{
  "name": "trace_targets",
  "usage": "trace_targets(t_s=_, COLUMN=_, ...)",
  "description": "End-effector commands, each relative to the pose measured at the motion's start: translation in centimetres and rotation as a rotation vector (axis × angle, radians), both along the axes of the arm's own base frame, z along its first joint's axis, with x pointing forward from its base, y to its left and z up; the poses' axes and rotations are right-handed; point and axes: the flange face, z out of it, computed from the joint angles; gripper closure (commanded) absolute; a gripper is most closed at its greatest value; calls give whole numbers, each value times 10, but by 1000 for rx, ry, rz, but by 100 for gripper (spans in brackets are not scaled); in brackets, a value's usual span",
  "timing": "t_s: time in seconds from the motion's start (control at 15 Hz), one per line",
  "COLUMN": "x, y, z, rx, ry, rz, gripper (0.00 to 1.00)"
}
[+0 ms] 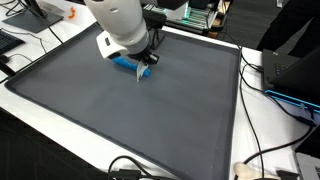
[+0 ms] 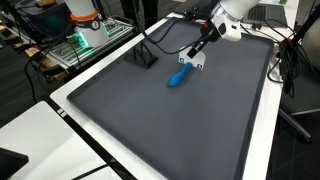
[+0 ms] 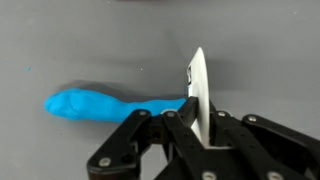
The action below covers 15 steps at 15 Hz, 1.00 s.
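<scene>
Broadly, the white counter [image 1: 40, 110] carried a dark grey mat [image 1: 130, 125]. Over the mat, near one of its edges, the hand [image 2: 190, 54] was clamped on a thin white scraper at the end of a blue roll of dough, which stretched out sideways, low against the mat.

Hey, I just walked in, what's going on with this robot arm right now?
The arm's gripper is down low over a dark grey mat, right at one end of a blue object that lies flat on the mat. A thin white piece stands on edge between the fingers, by the blue object's end. The fingers are actually clamped on it.
</scene>
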Motion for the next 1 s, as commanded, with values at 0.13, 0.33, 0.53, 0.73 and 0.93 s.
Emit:
trace_targets(t_s=0.13, x=-8, y=-2, z=-4, rx=5, ry=49, rz=3, gripper=98)
trace_targets(t_s=0.33, x=-8, y=-2, z=5, rx=6, ry=39, rz=7, gripper=98)
trace_targets(t_s=0.53, x=-11, y=-2, z=10, rx=9, ry=65, rz=9, gripper=98)
trace_targets(t_s=0.73, x=-12, y=-2, z=16, rx=12, ry=72, rz=11, gripper=98)
trace_targets(t_s=0.93, x=-12, y=-4, z=24, rx=12, ry=67, rz=13, gripper=98)
